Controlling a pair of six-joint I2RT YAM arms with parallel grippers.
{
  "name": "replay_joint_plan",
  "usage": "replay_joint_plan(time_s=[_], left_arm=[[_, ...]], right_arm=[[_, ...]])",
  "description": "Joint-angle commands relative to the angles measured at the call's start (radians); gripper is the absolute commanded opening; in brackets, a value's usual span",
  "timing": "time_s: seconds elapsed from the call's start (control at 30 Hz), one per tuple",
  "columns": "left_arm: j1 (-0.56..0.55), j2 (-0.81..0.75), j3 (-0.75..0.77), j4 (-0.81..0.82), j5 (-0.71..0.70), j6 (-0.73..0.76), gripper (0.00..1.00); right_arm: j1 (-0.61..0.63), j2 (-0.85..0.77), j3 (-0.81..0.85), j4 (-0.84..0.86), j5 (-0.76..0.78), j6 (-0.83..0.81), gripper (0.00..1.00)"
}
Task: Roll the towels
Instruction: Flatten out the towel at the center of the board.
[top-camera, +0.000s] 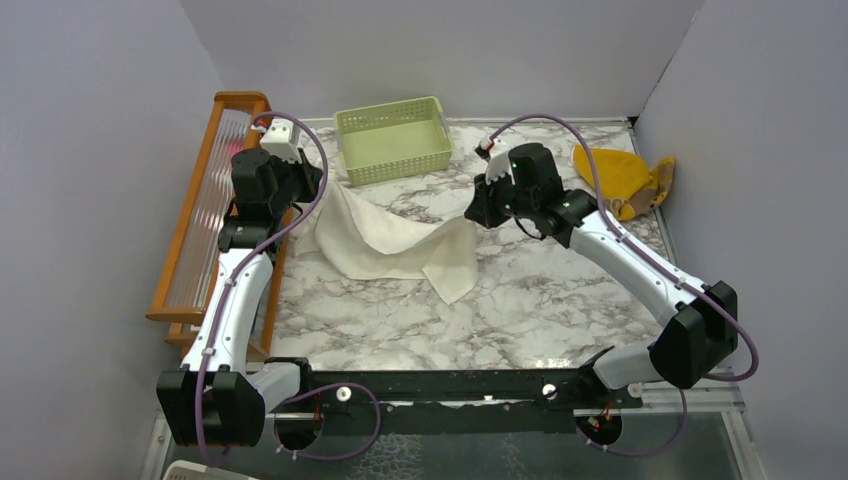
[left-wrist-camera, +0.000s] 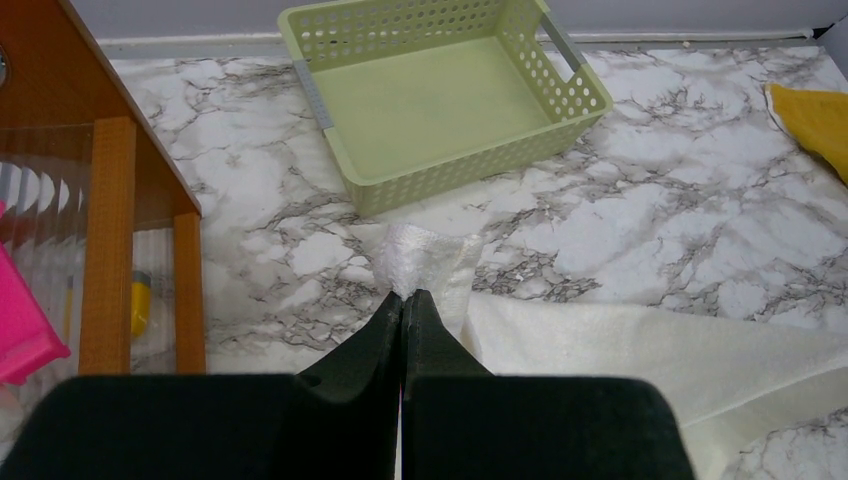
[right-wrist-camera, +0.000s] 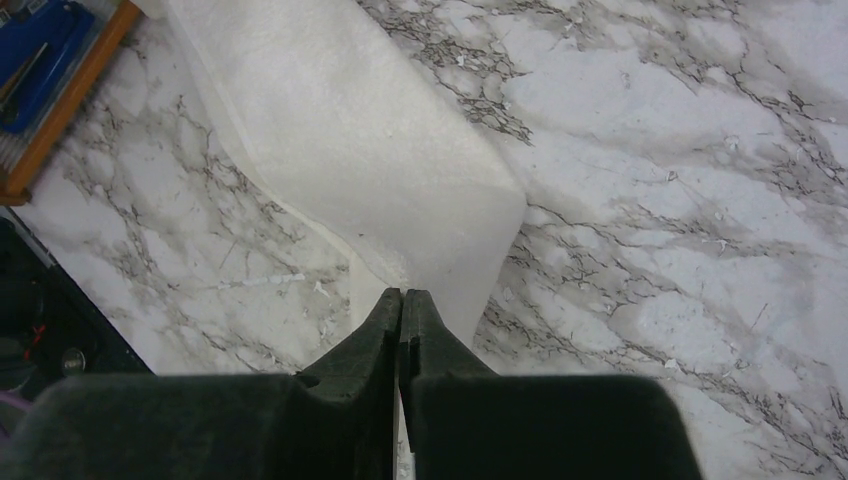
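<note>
The marble table (top-camera: 520, 290) is sitting between grey walls. The left gripper (left-wrist-camera: 403, 297) is pinching a corner of the white towel (top-camera: 385, 240) near the basket (top-camera: 392, 140). The right gripper (right-wrist-camera: 401, 295) is clamping its other end. The yellow towel (top-camera: 615, 175) is lying crumpled at the far right.

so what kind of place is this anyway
Probably a robot lab test cell, not a home: plain grey partition walls box in a marble-patterned table, and two robot arms are bolted to a black rail at its near edge, working a cream towel.
</note>
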Motion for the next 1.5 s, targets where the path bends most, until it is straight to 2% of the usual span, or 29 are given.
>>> replay_joint_plan(time_s=[0.0, 0.13, 0.27, 0.37, 0.47, 0.63, 0.83, 0.97, 1.03, 1.1, 1.17, 1.23, 1.4, 1.47], left_arm=[[0.008, -0.016, 0.016, 0.01, 0.026, -0.004, 0.0], [0.007, -0.006, 0.044, 0.021, 0.017, -0.007, 0.0], [0.007, 0.034, 0.15, 0.046, 0.032, -0.018, 0.0], [0.008, 0.052, 0.234, 0.062, 0.061, -0.034, 0.0], [0.011, 0.01, 0.248, 0.08, 0.098, -0.043, 0.0], [0.011, -0.198, 0.09, 0.122, 0.208, -0.072, 0.0], [0.011, -0.475, -0.106, 0.139, 0.388, -0.127, 0.0], [0.01, -0.526, -0.147, 0.136, 0.489, -0.171, 0.0], [0.01, -0.501, -0.164, 0.109, 0.469, -0.158, 0.0], [0.01, -0.447, -0.184, 0.074, 0.37, -0.138, 0.0], [0.011, -0.364, -0.199, 0.058, 0.248, -0.127, 0.0], [0.011, -0.25, -0.211, 0.07, 0.193, -0.126, 0.0], [0.016, 0.101, -0.12, 0.086, 0.223, -0.13, 0.0], [0.025, 0.216, -0.068, 0.088, 0.214, -0.13, 0.0]], right_arm=[[-0.015, -0.027, -0.013, 0.043, -0.009, 0.024, 0.01], [-0.049, -0.094, -0.013, 0.136, 0.118, 0.071, 0.01], [-0.118, -0.156, 0.044, 0.261, 0.267, 0.104, 0.01], [-0.189, -0.204, 0.099, 0.32, 0.287, 0.166, 0.01], [-0.194, -0.269, 0.11, 0.328, 0.3, 0.145, 0.01], [-0.195, -0.43, 0.037, 0.28, 0.307, 0.136, 0.01], [-0.194, -0.602, -0.045, 0.274, 0.101, 0.142, 0.01], [-0.194, -0.656, -0.143, 0.327, 0.031, 0.168, 0.01], [-0.194, -0.649, -0.201, 0.372, 0.046, 0.18, 0.01], [-0.194, -0.612, -0.234, 0.392, 0.101, 0.202, 0.01], [-0.194, -0.558, -0.245, 0.395, 0.18, 0.235, 0.01], [-0.194, -0.498, -0.257, 0.397, 0.264, 0.278, 0.01], [-0.22, -0.343, -0.309, 0.462, 0.432, 0.348, 0.01], [-0.276, -0.279, -0.322, 0.496, 0.434, 0.382, 0.01]])
